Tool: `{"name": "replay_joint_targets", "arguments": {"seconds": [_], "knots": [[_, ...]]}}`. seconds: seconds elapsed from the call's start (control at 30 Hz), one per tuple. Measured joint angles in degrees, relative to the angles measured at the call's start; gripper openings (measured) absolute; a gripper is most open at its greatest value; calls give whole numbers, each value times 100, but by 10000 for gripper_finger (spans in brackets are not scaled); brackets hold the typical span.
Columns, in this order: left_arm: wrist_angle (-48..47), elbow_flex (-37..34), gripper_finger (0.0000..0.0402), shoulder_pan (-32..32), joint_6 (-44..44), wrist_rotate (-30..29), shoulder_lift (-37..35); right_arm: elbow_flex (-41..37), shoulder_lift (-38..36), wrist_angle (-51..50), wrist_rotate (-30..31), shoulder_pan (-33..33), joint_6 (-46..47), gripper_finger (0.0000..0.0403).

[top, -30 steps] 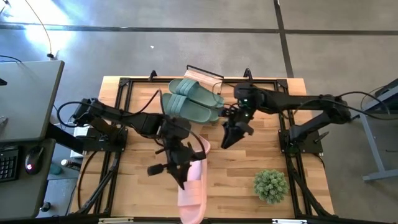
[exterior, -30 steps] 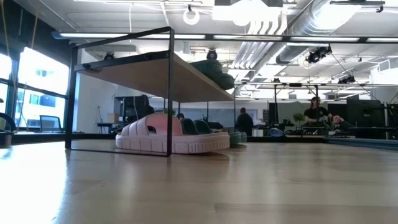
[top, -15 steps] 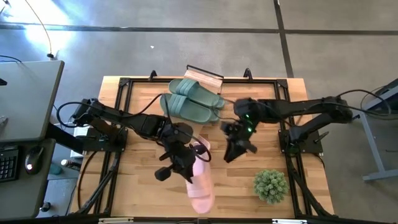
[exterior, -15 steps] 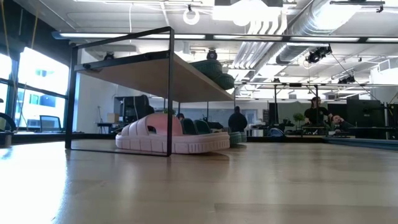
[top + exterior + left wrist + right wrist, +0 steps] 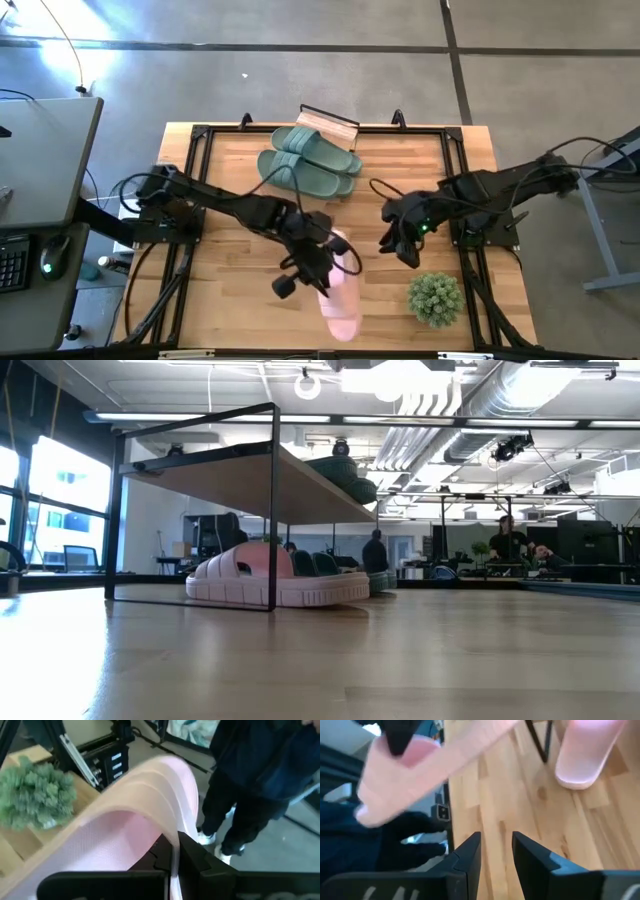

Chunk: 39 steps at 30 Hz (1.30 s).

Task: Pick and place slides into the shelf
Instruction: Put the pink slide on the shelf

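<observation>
1. Since the earlier frames, the pink slide (image 5: 340, 300) has been carried a little lower and toward the potted plant, and the right gripper (image 5: 398, 243) has been pulled back from beside the shelf toward the potted plant (image 5: 434, 298).
2. The pink slide is held off the table by the left gripper (image 5: 318, 262), fingers fully closed on its edge; it is seen well apart from the shelf, just beside the potted plant.
3. The other pink slide (image 5: 280, 582) is seen lying under the shelf in the low view.
4. Two green slides (image 5: 305, 162) are seen on the shelf's top plank.
5. The right gripper is seen partly open and holding nothing, between the shelf and the potted plant.
6. A person (image 5: 375, 553) is seen in the room behind the shelf in the low view.
</observation>
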Motion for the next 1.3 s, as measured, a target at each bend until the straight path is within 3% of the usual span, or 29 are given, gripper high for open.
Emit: {"name": "replay_joint_targets", "arguments": {"seconds": [0.37, 0.6, 0.73, 0.9, 1.07, 1.3], "knots": [[-1063, 1160, 0, -433, 945, -266, 1112, -139, 26, -404, 685, 517, 634, 100], [-1353, 1262, 0, -509, 1036, -589, 1655, -438, -61, -516, 580, 945, 1472, 100], [-1731, 1252, 0, -650, 1338, -1006, 1669, -972, -121, -246, 21, 1080, 2404, 100], [-1851, 1256, 0, -755, 1503, -1389, 1660, -2221, -209, 1850, -1113, 940, 3076, 100], [-2047, 1256, 0, -874, 1610, -1984, 1656, -3510, -379, 4338, -1701, 429, 3632, 106], [-2180, 1254, 0, -987, 1856, -2536, 1656, -4193, -940, 4844, -2113, -583, 3586, 131]]}}
